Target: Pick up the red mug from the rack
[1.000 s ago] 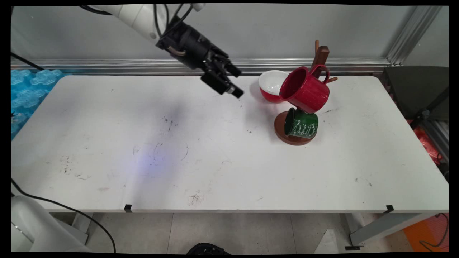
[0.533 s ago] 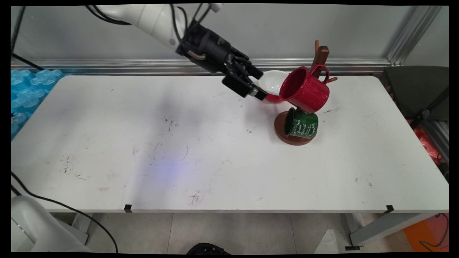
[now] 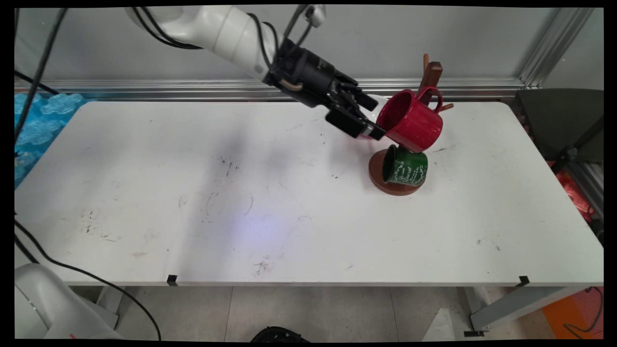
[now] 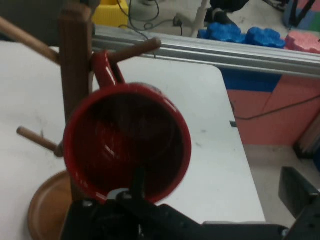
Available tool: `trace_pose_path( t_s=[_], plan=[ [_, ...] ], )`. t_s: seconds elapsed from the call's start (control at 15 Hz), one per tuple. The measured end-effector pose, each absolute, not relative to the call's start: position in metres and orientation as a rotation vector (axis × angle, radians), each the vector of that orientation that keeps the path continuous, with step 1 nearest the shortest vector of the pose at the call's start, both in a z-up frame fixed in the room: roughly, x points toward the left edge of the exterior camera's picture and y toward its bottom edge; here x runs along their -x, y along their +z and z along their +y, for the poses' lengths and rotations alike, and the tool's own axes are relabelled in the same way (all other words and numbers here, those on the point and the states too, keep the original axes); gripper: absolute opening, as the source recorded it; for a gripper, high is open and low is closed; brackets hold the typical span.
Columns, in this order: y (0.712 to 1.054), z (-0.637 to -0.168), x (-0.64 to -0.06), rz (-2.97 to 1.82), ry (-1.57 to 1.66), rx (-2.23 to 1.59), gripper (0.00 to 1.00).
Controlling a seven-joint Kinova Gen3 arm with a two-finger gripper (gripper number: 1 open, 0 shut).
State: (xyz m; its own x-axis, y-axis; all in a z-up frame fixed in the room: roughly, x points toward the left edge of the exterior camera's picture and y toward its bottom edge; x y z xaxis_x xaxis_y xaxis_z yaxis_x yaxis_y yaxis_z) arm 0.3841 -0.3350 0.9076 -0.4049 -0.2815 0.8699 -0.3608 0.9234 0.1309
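Observation:
A red mug (image 3: 414,123) hangs by its handle on a peg of a wooden mug tree (image 3: 430,74), its mouth turned left toward my gripper (image 3: 375,118). The gripper is open and holds nothing; it sits just left of the mug's rim. In the hand view the red mug (image 4: 127,150) fills the centre, with one finger (image 4: 137,182) in front of its lower rim and the other finger (image 4: 300,192) far off to the right. A green mug (image 3: 406,166) hangs on a lower peg, above the tree's round base (image 3: 393,187).
A red-and-white bowl (image 3: 381,100) stands behind the gripper, mostly hidden by it. An aluminium rail (image 3: 168,89) runs along the table's back edge. Blue foam (image 3: 33,120) lies off the left end and a dark object (image 3: 559,120) off the right end.
The arm has swung right across the back of the table. The gripper went from left of the bowl to the red mug's mouth and now covers the bowl.

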Motion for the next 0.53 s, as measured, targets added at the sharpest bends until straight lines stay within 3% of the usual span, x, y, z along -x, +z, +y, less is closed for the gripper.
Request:
trace_pose_path(
  t_s=[0.53],
  plan=[
    [0.894,-0.349,-0.352,-1.987,0.125,-0.453,1.0]
  ],
)
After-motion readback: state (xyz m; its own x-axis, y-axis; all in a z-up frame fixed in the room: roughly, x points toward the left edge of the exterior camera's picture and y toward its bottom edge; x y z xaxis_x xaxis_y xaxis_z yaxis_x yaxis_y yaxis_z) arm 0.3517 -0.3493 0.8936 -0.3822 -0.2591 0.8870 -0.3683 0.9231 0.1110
